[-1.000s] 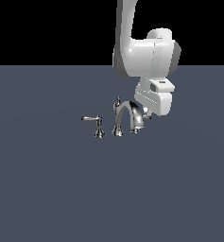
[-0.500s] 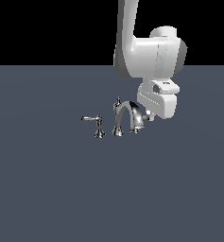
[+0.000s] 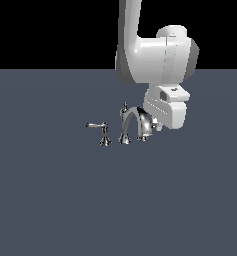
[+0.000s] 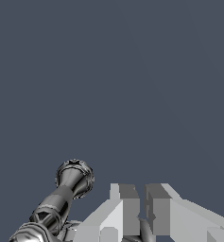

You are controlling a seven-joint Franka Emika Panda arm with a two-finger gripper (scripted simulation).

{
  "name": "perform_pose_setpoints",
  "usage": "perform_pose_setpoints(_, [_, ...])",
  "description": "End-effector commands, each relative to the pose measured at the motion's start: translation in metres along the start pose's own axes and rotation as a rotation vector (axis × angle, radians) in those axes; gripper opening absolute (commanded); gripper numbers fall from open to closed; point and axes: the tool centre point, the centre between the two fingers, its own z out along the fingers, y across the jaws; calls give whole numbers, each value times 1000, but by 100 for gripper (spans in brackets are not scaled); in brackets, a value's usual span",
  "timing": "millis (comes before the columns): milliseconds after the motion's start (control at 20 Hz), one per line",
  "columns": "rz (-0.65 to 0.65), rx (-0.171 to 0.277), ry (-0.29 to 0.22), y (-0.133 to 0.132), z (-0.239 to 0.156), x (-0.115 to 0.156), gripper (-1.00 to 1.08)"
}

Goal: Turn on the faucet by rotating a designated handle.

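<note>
On the gray floor the shiny faucet (image 3: 126, 125) stands, and the handle (image 3: 149, 125) to turn is on the exterior view's right, just beside the gripper (image 4: 138, 208). The gripper's two fingers (image 4: 120, 203) stand close together with only a thin gap (something chrome peeks between them low down, but I cannot tell if they pinch it). If they only brush the smooth handle, they could slip off when the arm pushes, and the faucet would stay off.
</note>
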Motion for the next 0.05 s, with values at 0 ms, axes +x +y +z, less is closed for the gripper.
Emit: perform_pose_setpoints(0, [-24,-1,-9,-3,0,-21,-100])
